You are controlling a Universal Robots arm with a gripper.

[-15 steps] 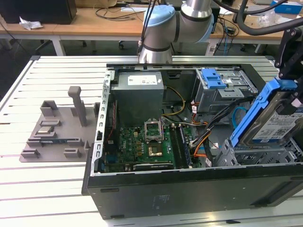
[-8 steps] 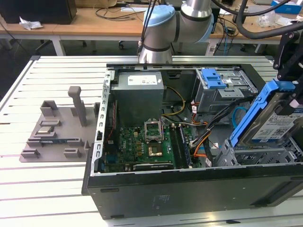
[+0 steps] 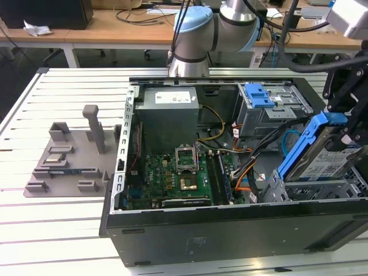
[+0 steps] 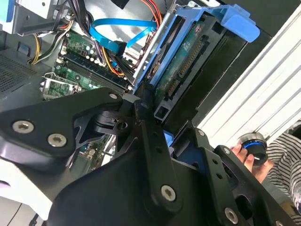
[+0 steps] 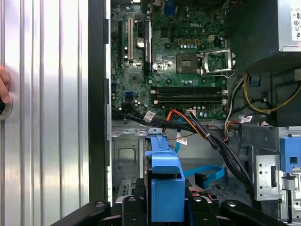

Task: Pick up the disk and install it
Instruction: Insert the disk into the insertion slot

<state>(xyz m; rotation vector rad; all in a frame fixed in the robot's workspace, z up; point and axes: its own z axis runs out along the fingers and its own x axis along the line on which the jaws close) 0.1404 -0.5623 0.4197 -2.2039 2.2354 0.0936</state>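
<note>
The disk [image 3: 329, 156], a silver drive with a blue-and-white label and blue side rails, hangs steeply tilted over the drive bay [image 3: 322, 190] at the exterior view's right end of the open computer case [image 3: 230, 230]. My gripper [image 3: 352, 127] holds its upper end from above and is shut on it. In the second wrist view the disk [image 4: 186, 63] shows its circuit-board side and connector, with the black fingers [image 4: 141, 106] at its near edge. In the first wrist view the blue rail [image 5: 165, 181] sits between the two black fingers [image 5: 134, 203].
A grey power supply box [image 3: 167, 112], the green motherboard [image 3: 172, 172] and loose cables [image 3: 244, 167] fill the case. A blue latch [image 3: 259, 95] tops the rear drive cage. A grey fixture [image 3: 69, 155] lies on the slatted table. A person's hand [image 4: 245, 151] rests beside the case.
</note>
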